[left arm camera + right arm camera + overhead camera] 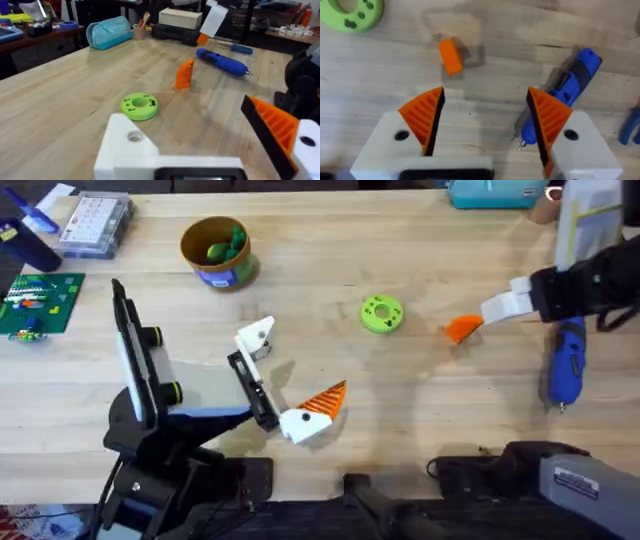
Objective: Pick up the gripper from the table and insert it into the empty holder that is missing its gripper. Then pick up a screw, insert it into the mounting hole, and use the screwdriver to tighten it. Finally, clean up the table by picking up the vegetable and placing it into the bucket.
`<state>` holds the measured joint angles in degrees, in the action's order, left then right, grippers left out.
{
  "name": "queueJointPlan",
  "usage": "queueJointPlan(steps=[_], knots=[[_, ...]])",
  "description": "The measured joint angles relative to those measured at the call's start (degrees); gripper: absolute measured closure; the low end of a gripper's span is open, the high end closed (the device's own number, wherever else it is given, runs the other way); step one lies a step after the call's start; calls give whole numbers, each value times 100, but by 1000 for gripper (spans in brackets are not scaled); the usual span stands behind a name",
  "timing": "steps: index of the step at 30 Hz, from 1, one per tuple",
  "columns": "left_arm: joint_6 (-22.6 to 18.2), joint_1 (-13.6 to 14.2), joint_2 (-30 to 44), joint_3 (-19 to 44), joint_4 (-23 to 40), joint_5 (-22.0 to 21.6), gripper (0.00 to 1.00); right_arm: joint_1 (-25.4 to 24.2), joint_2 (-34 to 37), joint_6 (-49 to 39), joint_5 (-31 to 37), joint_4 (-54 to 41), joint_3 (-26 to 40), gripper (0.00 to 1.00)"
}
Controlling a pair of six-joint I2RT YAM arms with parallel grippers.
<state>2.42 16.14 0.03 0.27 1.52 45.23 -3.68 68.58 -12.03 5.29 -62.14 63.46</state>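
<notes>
The loose orange gripper (pixel 460 329) (pixel 184 75) (pixel 451 56) lies on the table (pixel 420 410), right of centre. My right gripper (pixel 490 308) (pixel 486 95) hovers just beside it, open, with an orange pad on each finger. My left gripper (pixel 290 375) (pixel 192 120) is open too. One of its fingers is the bare white holder (pixel 255 338) (pixel 131 142) with a dark hole, and the other carries an orange tip (pixel 325 398). The blue screwdriver (pixel 565 365) (pixel 222 62) (pixel 572 87) lies at the right. The ochre bucket (pixel 215 268) holds something green (pixel 228 246).
A green disc with holes (pixel 381 313) (pixel 139 106) (pixel 350 12) sits mid-table. A clear parts box (pixel 95 225) and a green board (pixel 35 300) are at the far left. A teal case (pixel 490 192) (pixel 107 32) lies at the back edge.
</notes>
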Motion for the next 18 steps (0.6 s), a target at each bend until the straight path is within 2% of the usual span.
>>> queueJointPlan(steps=[8,18], knots=[[0,0,0,0,0,0,10,166,561,-408,-646,40,-28,41],[0,0,0,0,0,0,10,326,1044,-711,-793,218,-30,41]])
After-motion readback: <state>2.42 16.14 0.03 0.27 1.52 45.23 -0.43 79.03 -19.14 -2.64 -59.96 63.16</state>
